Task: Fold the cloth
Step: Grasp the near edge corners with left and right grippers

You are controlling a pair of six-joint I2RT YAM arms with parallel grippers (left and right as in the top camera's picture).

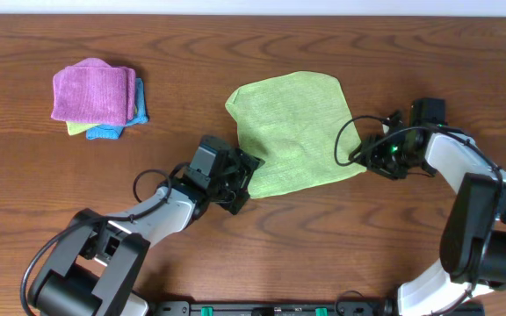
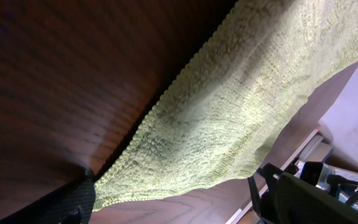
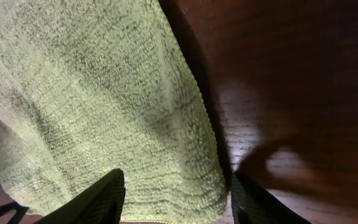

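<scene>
Toward the near edge of the brown wooden table (image 1: 323, 250), the left gripper (image 1: 239, 183) sits at the near-left corner of the lime-green square microfibre cloth (image 1: 292, 132). Its two fingers are wide apart. The right gripper (image 3: 179, 208) is at the near-right corner, its fingers (image 3: 98, 199) apart with the corner between them. The cloth lies spread flat mid-table. Near the far-left corner rests a folded purple cloth (image 1: 90, 92) on a teal cloth (image 1: 105, 133).
</scene>
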